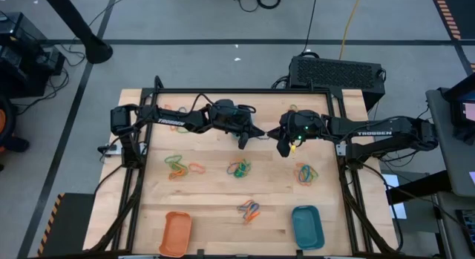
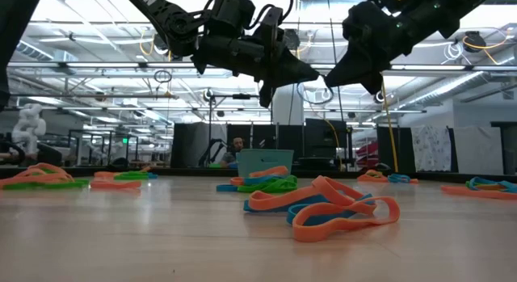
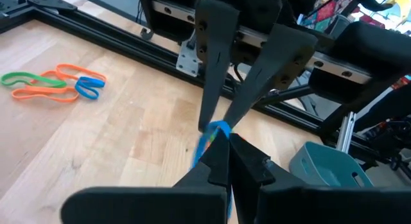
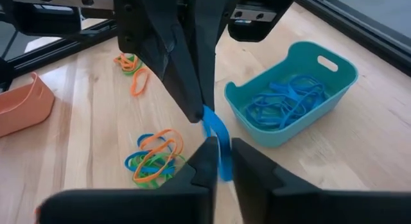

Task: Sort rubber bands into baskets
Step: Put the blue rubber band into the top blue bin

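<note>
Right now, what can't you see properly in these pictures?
- Orange basket: its inside shows too small in the high view; in the right wrist view the edge cuts it off.
- Blue rubber band between both grippers: where it touches the right gripper is hidden by the fingers.
- Third basket: hidden by the arms in the high view.

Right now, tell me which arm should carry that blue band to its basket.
The left. Both end effectors, left and right, meet mid-table on the blue rubber band, a handover. The teal basket holding blue bands sits on the left arm's side; the left end effector is shut on the band.
</note>
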Available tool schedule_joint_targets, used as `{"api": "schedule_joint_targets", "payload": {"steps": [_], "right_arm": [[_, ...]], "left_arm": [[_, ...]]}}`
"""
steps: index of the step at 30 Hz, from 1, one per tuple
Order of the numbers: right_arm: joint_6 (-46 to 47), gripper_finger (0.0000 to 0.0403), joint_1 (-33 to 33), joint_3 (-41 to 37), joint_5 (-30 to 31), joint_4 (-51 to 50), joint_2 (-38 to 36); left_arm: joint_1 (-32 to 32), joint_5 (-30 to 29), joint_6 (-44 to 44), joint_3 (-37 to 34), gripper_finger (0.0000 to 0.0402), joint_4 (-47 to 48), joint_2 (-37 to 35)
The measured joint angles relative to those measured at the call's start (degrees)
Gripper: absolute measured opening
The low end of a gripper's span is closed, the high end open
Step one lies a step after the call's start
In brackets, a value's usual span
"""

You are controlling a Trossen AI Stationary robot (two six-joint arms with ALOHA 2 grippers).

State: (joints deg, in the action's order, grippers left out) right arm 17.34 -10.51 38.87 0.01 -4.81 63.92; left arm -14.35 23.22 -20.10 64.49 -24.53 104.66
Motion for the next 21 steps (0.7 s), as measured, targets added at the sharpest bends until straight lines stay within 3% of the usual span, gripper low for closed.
{"api": "schedule_joint_targets", "payload": {"steps": [10,17,21], "right_arm": [[-1.53,0.0149,-0.01,0.00,1.23,-7.43,-8.11],[1.18,0.0159,-0.01,0.00,9.20,-14.03,-11.30],[1.47,0.0160,-0.01,0.00,9.46,-13.76,-10.95]], "left_arm": [[-3.61,-3.05,4.59,-0.03,0.0002,6.27,-1.09],[-5.82,-12.19,10.25,-0.04,0.0001,15.30,-1.36],[-5.92,-21.19,12.95,-0.04,0.0001,21.44,-1.19]]}}
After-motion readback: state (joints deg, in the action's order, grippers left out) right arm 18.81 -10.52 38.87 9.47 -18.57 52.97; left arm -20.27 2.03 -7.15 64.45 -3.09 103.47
